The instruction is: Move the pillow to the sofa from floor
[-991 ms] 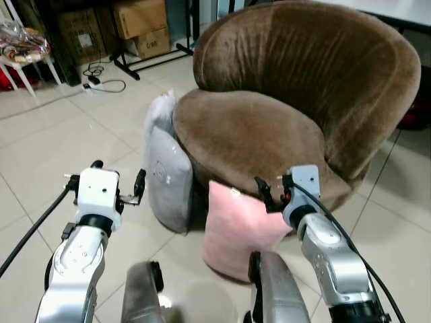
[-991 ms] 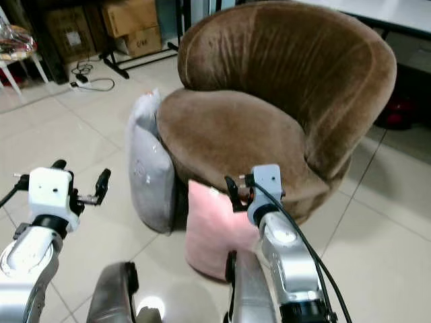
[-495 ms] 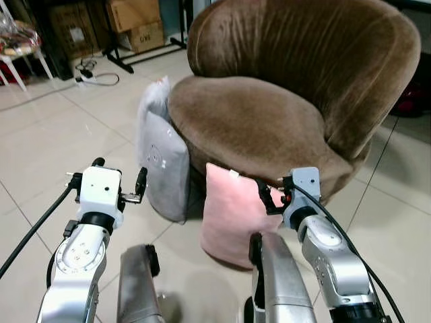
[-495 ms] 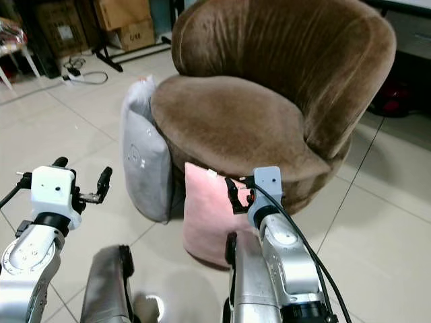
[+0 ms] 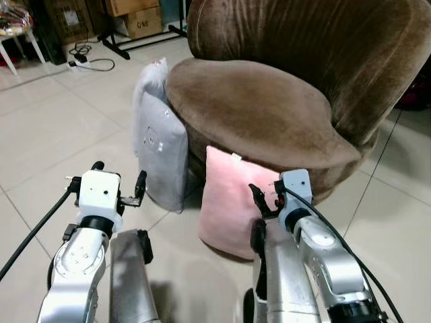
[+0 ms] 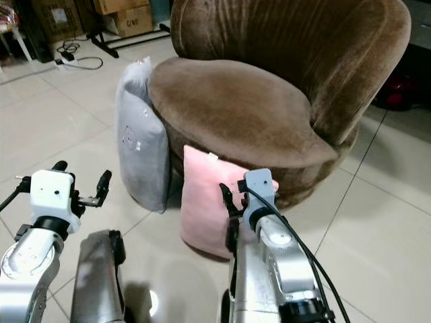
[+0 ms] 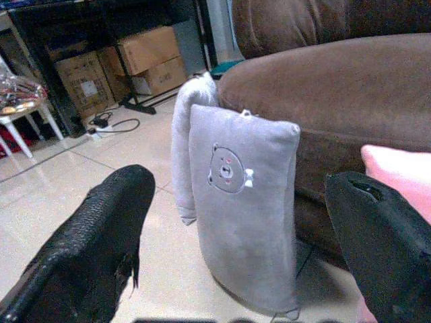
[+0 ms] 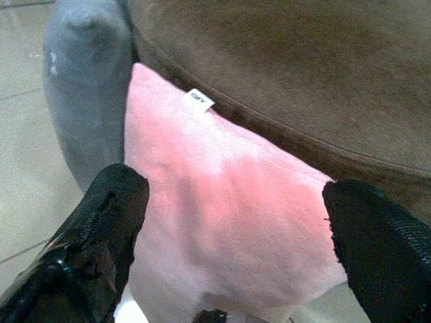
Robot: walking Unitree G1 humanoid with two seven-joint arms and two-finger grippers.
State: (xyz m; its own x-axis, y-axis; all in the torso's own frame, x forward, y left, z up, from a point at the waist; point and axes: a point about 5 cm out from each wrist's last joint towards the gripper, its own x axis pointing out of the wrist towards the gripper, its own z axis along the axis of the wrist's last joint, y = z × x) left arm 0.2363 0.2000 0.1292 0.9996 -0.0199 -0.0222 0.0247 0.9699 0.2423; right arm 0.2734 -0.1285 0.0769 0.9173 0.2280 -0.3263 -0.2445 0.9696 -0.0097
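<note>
A pink pillow (image 5: 230,202) stands on the tiled floor, leaning on the front of the round brown sofa (image 5: 256,108). Left of it a grey pillow with a bear face (image 5: 160,149) leans on the sofa's side, with a paler pillow (image 5: 153,77) behind it. My right gripper (image 8: 236,222) is open, held close before the pink pillow (image 8: 222,195) with a finger towards each side of it, not touching. My left gripper (image 5: 119,171) is open too, raised near the grey pillow (image 7: 242,202) and apart from it.
Cardboard boxes (image 5: 138,20), a black stand's legs (image 5: 131,44) and a cable with a power strip (image 5: 91,64) lie at the back left. A white stool (image 5: 17,37) is at the far left. Open tiled floor (image 5: 54,128) is to the left.
The camera has come nearer and lower, so sofa and pillows look larger. My right gripper now sits lower against the pink pillow's face. The pillows themselves have not moved.
</note>
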